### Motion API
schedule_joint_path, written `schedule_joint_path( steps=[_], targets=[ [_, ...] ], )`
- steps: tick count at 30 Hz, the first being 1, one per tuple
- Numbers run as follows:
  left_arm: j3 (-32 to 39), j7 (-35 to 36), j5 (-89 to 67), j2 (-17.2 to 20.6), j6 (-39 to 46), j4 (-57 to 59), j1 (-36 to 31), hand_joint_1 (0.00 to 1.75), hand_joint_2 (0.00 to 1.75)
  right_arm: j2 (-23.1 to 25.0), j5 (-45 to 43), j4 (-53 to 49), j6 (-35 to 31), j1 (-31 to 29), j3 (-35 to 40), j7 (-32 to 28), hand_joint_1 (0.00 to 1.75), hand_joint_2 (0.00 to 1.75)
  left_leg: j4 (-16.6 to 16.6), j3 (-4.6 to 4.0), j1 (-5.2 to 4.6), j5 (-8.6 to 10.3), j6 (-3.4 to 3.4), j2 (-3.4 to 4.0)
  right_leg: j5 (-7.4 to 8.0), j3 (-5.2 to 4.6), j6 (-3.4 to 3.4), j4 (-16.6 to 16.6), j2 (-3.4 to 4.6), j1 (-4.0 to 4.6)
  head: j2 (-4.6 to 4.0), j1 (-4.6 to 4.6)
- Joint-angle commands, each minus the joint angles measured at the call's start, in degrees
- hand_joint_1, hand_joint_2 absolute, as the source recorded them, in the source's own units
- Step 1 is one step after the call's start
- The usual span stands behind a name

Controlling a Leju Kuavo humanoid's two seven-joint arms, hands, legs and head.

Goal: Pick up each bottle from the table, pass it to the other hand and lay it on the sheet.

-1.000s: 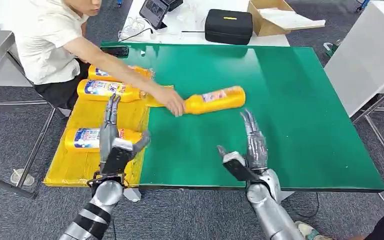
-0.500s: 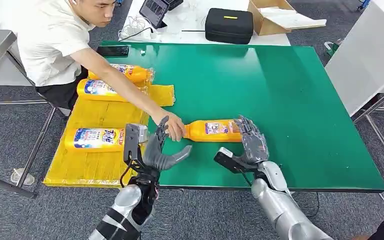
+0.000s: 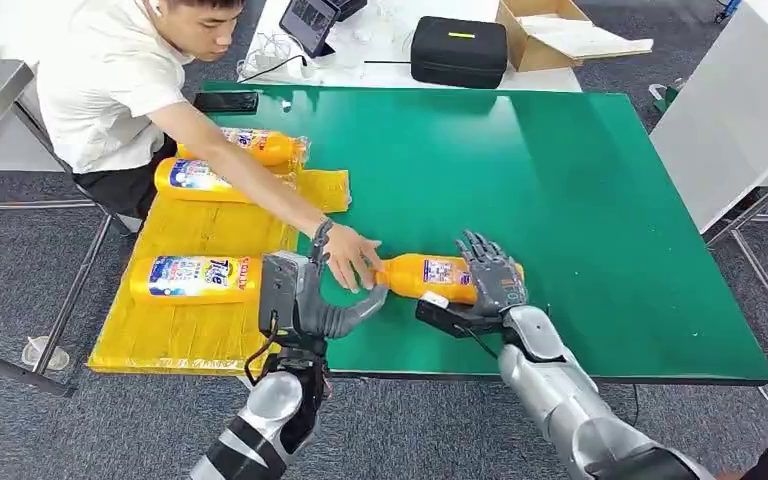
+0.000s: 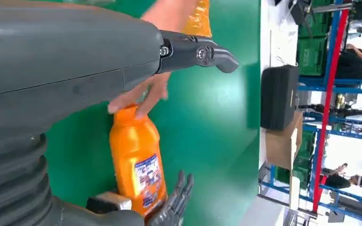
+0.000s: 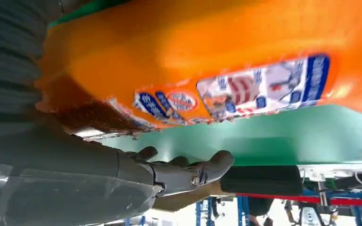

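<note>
The orange bottle (image 3: 430,275) lies on its side on the green table (image 3: 580,200), just beside the yellow sheet (image 3: 200,240). My right hand (image 3: 485,285) rests on it, fingers spread over it. My left hand (image 3: 310,300) is near its cap, fingers apart, holding nothing. A person's hand (image 3: 345,255) touches the cap.

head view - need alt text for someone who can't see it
The robot's right hand lies over an orange bottle on the green table, while a person's hand holds its cap end. Three more bottles lie on a yellow sheet.
</note>
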Motion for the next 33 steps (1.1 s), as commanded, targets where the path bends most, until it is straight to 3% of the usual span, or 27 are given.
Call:
schedule_joint_path(
  steps=[1,4,13,15,16,17,18,19,22,23,24,33],
  targets=[
    [-4.47,0.04,-1.96,1.09,-0.45,2.18,-1.89,0.0,1.75,-0.13,1.32,10.36,6.8,-5.22,3.52,3.64,0.0,1.75,-0.01,0.3,-0.02,-0.12,0.03,0.15,-0.09,0.27,-0.12,-0.01,0.06,0.02,0.0,0.0],
    [-4.12,1.02,-1.81,1.07,-0.73,2.97,-2.02,0.0,1.75,0.2,0.4,11.86,14.04,-5.22,2.61,7.46,0.0,1.75,-0.04,0.29,0.0,-0.07,0.03,0.1,-0.05,0.28,-0.1,-0.06,0.01,0.03,0.0,0.0],
    [-4.04,1.07,-1.81,1.11,-0.84,2.98,-2.06,0.0,1.75,0.08,0.42,11.47,14.24,-4.99,2.6,7.75,0.0,1.75,-0.06,0.47,0.01,0.02,0.09,0.05,0.01,0.47,-0.06,-0.12,-0.08,0.04,0.0,0.0],
    [-3.86,1.66,-2.09,1.04,-0.78,3.03,-2.13,0.0,1.75,0.16,-0.1,12.14,18.85,-5.35,2.08,10.32,0.0,1.75,-0.06,0.49,0.01,0.03,0.11,0.07,0.03,0.49,-0.04,-0.12,-0.06,0.04,0.0,0.0],
    [-3.71,2.01,-2.39,0.88,-0.63,3.29,-2.25,0.0,1.75,0.21,-0.26,12.3,21.31,-5.33,1.72,12.61,0.09,1.75,-0.08,0.55,0.01,0.02,0.12,0.08,0.02,0.56,-0.07,-0.14,-0.07,0.05,0.0,0.0],
    [-3.64,2.29,-2.42,0.81,-0.76,3.46,-2.35,0.0,1.75,0.27,-0.15,12.36,22.29,-5.28,1.76,13.48,0.87,1.75,-0.06,0.48,0.0,0.05,0.12,0.05,0.03,0.49,-0.02,-0.11,-0.06,0.03,0.0,0.0],
    [-3.46,2.74,-2.51,0.67,-1.05,3.68,-2.43,0.0,1.75,0.37,-0.26,12.28,24.05,-5.17,1.64,14.11,1.43,1.75,-0.1,0.58,0.0,0.04,0.13,0.06,0.01,0.59,-0.06,-0.14,-0.08,0.03,0.0,0.0],
    [-3.14,2.96,-2.74,0.59,-1.18,3.9,-2.5,0.0,1.75,0.48,-0.47,11.97,25.18,-4.87,1.44,14.61,1.75,1.75,-0.07,0.59,0.02,0.05,0.12,0.06,0.04,0.58,-0.03,-0.14,-0.06,0.05,0.02,0.0],
    [-2.63,2.83,-3.29,0.59,-1.03,3.25,-1.94,0.0,1.75,0.53,-2.54,10.33,25.24,-4.11,-0.12,12.4,1.75,1.75,-0.12,0.82,0.03,0.08,0.12,-0.05,0.03,0.82,-0.07,-0.21,-0.22,0.07,0.0,0.0],
    [-2.56,2.73,-3.61,0.69,-1.1,2.56,-1.47,0.0,1.75,0.52,-4.35,9.34,25.62,-3.75,-1.04,9.32,1.75,1.75,-0.12,0.83,0.04,0.1,0.14,-0.05,0.05,0.82,-0.1,-0.24,-0.23,0.09,0.0,0.0],
    [-2.71,2.65,-3.73,0.92,-1.28,2.17,-1.32,0.0,1.75,0.98,-10.25,8.4,29.14,-3.29,-4.77,2.48,1.75,1.75,-0.09,0.82,0.03,0.08,0.13,-0.07,0.04,0.81,-0.06,-0.21,-0.17,0.07,0.0,-0.02],
    [-2.65,2.54,-3.78,0.99,-1.43,2.16,-1.31,0.0,1.75,0.66,-10.46,8.27,29.51,-3.3,-4.57,2.29,1.75,1.75,-0.13,1.06,0.04,0.0,0.08,0.15,0.08,1.03,-0.09,-0.24,0.0,0.08,0.0,0.0]
  ],
)
